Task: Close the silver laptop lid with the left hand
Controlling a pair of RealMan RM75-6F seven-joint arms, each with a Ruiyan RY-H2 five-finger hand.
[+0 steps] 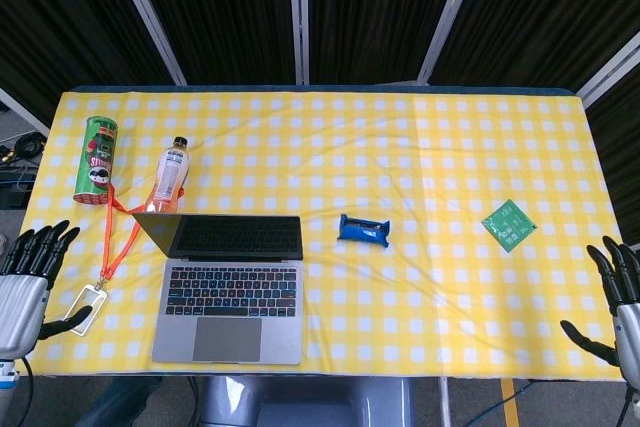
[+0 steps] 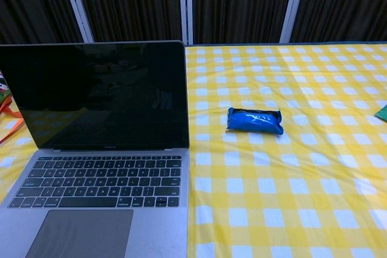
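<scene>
task not started: the silver laptop (image 1: 230, 287) stands at the front edge of the table (image 1: 450, 147), left of centre, with its lid (image 2: 94, 95) fully raised. the left robot hand (image 1: 30, 267) hovers off the front-left corner, fingers spread, holding nothing, clear of the lid. the right robot hand (image 1: 615, 297) likewise holds nothing. reach, contact and lowering all remain.

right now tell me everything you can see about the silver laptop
The silver laptop sits open at the near left of the yellow checked table, its front edge close to the table's edge. The body looks like brushed metal, with a black keyboard, a large grey trackpad and a dark, switched-off screen standing roughly upright in a thin black bezel. Nothing rests on it; neither hand touches it. The left hand hovers open off its left side, and an orange lanyard lies just beside it.
</scene>
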